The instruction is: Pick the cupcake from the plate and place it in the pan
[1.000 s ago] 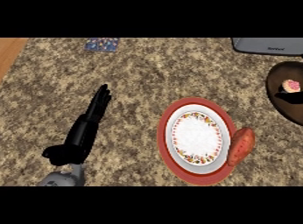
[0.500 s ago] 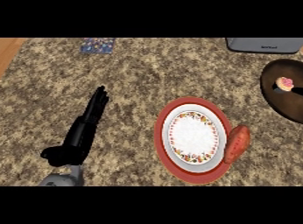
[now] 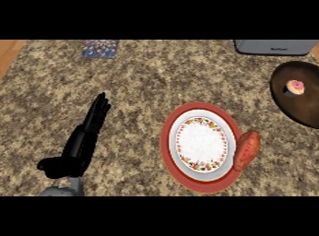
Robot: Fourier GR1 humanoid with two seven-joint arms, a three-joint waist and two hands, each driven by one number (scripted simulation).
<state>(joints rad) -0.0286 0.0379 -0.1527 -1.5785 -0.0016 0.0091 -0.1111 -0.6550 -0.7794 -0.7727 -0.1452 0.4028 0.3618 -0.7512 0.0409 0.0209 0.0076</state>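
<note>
On the counter's [image 3: 155,78] right edge the cupcake [image 3: 296,86] already sits in the pan [image 3: 312,103], apart from the plate [image 3: 202,143], so my left hand [image 3: 84,138], fingers straight and holding nothing, should rest; my right hand is out of view.

We see open counter [image 3: 162,78] between our left hand [image 3: 80,143] and the plate [image 3: 202,144]; past the plate, the way to the pan [image 3: 312,99] is narrowed by a sweet potato [image 3: 246,150] and the grey appliance [image 3: 274,46]
</note>
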